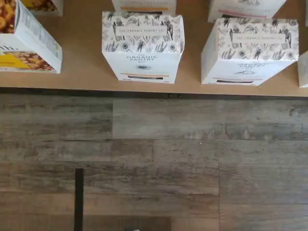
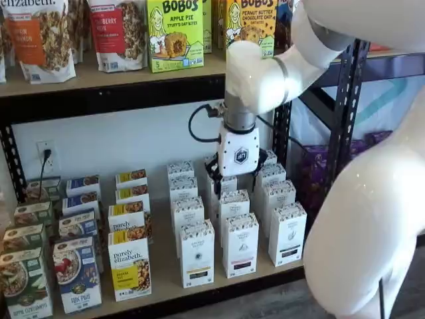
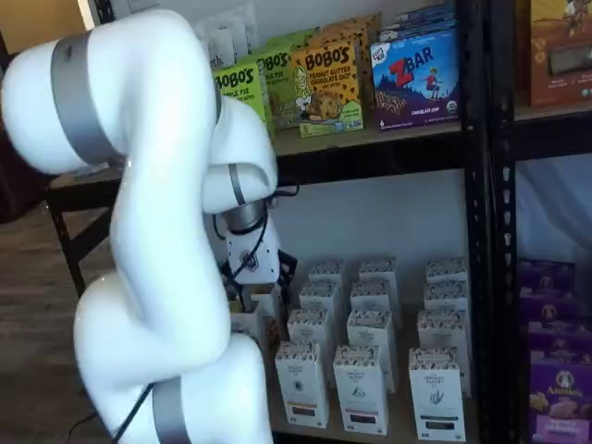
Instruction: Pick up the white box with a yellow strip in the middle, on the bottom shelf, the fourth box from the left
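Observation:
The white box with a yellow strip [image 2: 197, 253] stands at the front of the bottom shelf [image 2: 165, 287], right of a "purely elizabeth" box [image 2: 129, 266]. The wrist view shows its speckled top and strip [image 1: 143, 46] on the tan board [image 1: 86, 72]. It also shows in a shelf view [image 3: 301, 384]. My gripper [image 2: 236, 178] hangs above the floor, in front of the target. Its black fingers are apart with nothing between them. In a shelf view the gripper [image 3: 276, 275] is partly hidden by the arm.
A like white box with a pinkish strip [image 2: 240, 245] [image 1: 248, 50] stands right of the target, with another [image 2: 287, 233] beyond it. More white boxes fill the rows behind. A black upright [image 2: 345, 113] stands at the right. The wood floor [image 1: 154, 163] lies in front of the shelf.

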You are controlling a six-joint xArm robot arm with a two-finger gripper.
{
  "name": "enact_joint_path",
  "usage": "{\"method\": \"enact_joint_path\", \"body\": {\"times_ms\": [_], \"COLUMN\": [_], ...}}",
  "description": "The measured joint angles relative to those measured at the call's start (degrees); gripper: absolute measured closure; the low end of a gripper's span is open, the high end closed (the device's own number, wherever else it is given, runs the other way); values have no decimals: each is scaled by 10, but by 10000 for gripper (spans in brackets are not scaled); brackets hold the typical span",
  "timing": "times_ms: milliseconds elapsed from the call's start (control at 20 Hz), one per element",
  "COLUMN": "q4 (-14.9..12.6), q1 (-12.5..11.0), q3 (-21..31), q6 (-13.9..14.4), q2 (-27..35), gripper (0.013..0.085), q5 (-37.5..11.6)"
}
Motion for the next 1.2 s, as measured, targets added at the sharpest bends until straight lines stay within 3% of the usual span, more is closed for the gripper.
{"method": "enact_joint_path", "body": {"times_ms": [400,950,1200], "q4": [4,-53,-57], "q1": [2,-7,-9], "q3": [-4,-40,-59], "q6": [1,44,47], "q2": [89,192,232], "gripper": [130,130,130], "q5": [-102,-179,-204]}}
